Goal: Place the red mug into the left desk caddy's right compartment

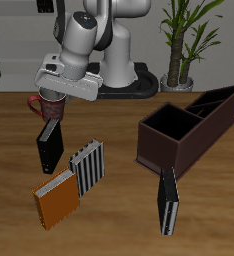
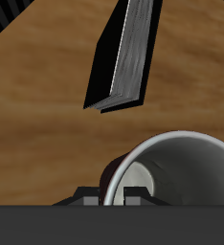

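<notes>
The red mug (image 1: 35, 104) stands at the back of the table, partly hidden behind my gripper (image 1: 51, 102). In the wrist view its white inside (image 2: 181, 163) fills the lower right of the frame close below my gripper (image 2: 111, 197). The two fingertips stand close together on either side of the mug's rim wall, shut on it. The dark maroon-brown desk caddy (image 1: 167, 148) stands far across the table from the mug. Its wide squarish compartment (image 1: 171, 122) is open and empty. I cannot tell whether the mug is off the table.
A black book (image 1: 49, 146) stands just in front of the mug and also shows in the wrist view (image 2: 123, 57). A striped book (image 1: 87, 168) and an orange book (image 1: 57, 198) stand nearer the front edge. Another black book (image 1: 167, 200) stands before the caddy.
</notes>
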